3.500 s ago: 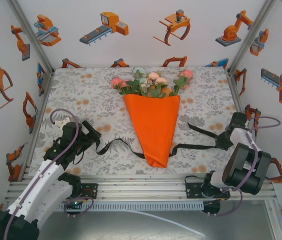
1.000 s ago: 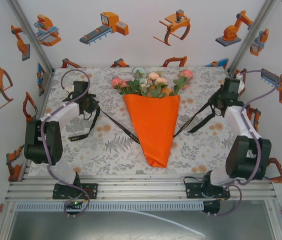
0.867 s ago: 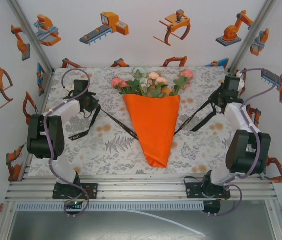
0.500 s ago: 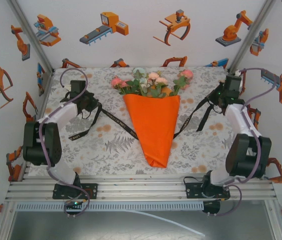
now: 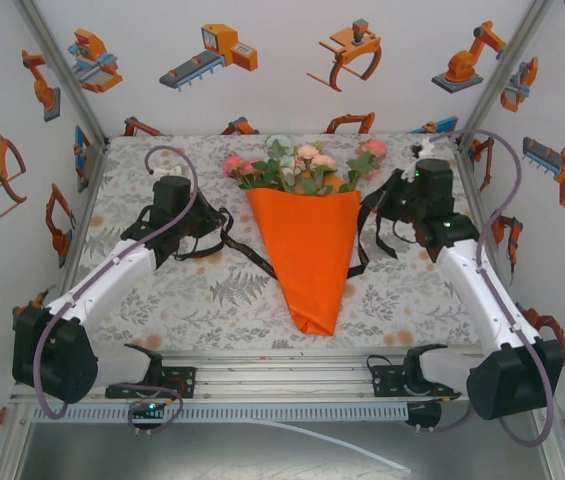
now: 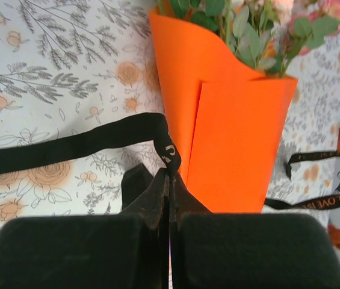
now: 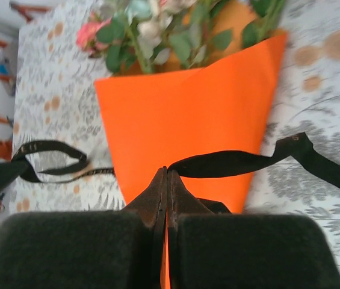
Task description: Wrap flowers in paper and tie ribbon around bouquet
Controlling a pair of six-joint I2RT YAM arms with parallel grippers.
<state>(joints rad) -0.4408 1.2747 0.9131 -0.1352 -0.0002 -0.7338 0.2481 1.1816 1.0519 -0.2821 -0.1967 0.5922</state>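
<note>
Bouquet [image 5: 310, 262] lies flat at mid-worktop, somewhat nearer the far edge. Cone tip points to the near edge, wide mouth to the far edge. Flowers [image 5: 302, 165]: pink, white and pale-green heads with green leaves, fanned out above the mouth. Paper [image 6: 236, 138]: plain orange, wrapped into the cone; the left wrist view shows one flap overlapping the other in a straight seam down the front.

Ribbon [image 6: 67, 147]: black, pale lettering legible on a loose stretch beyond the cone. In the top view one stretch meets the cone's left edge and another its right edge, both on the lower half. Cannot tell how it runs between those two points. Slack loops lie on the cloth on either side.

Left gripper [image 5: 202, 222]: just left of the cone's upper half, fingers clenched on a folded bit of ribbon, which shows at the fingertips in its wrist view.

Right gripper [image 5: 382, 205]: just right of the cone's mouth, fingers likewise pinched together on the ribbon, which leads off to one side across the paper in its wrist view.

Worktop [image 5: 162, 300]: covered by a grey floral-print cloth with orange blotches.
</note>
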